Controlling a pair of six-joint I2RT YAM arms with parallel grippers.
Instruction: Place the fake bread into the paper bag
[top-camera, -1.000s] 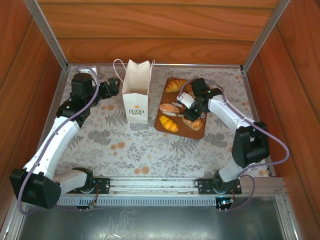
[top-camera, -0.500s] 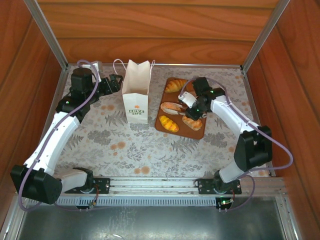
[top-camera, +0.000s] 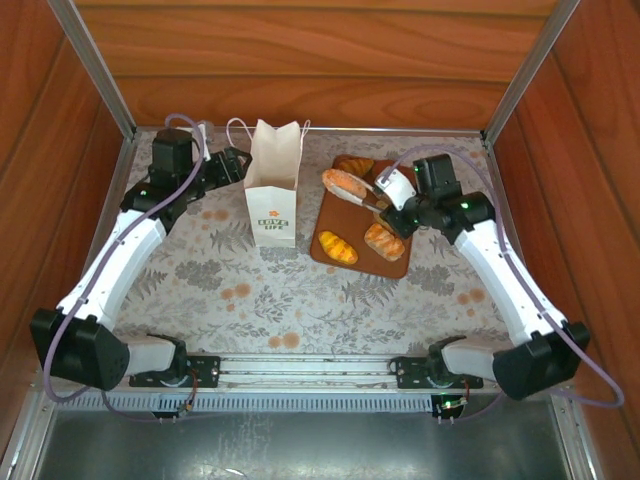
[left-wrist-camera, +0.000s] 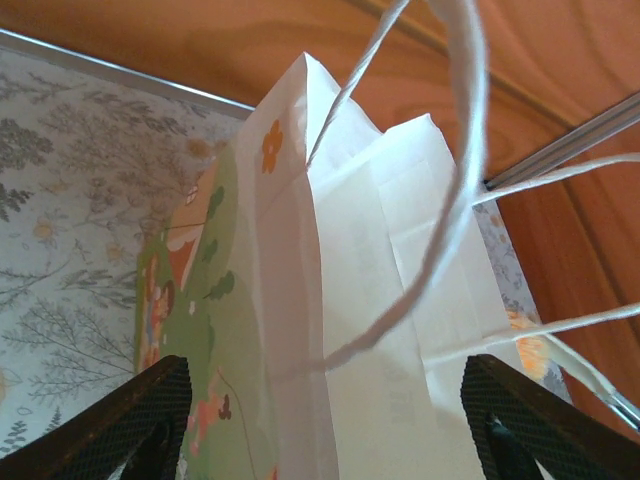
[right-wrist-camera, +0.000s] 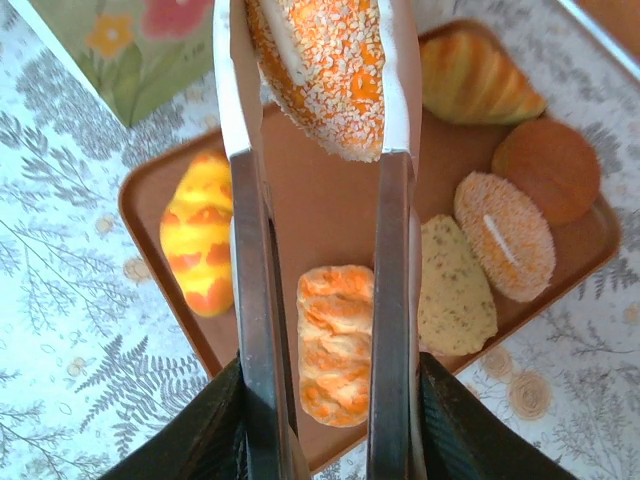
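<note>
The white paper bag stands upright left of the brown board. My left gripper is at the bag's upper left edge. In the left wrist view it is open, and the bag's top sits between the fingers. My right gripper is shut on metal tongs. The tongs pinch a seeded roll of fake bread above the board's back left. On the board lie a yellow striped piece, a glazed roll, a croissant and other pastries.
The bag's cord handles loop loosely above its top. Wooden walls close in the table on three sides, with a metal rail along the near edge. The flowered cloth in front of the bag and board is bare.
The right arm has lifted the seeded roll off the board in the tongs and carried it slightly back. The left gripper has moved closer to the bag's top, its jaws narrowing.
</note>
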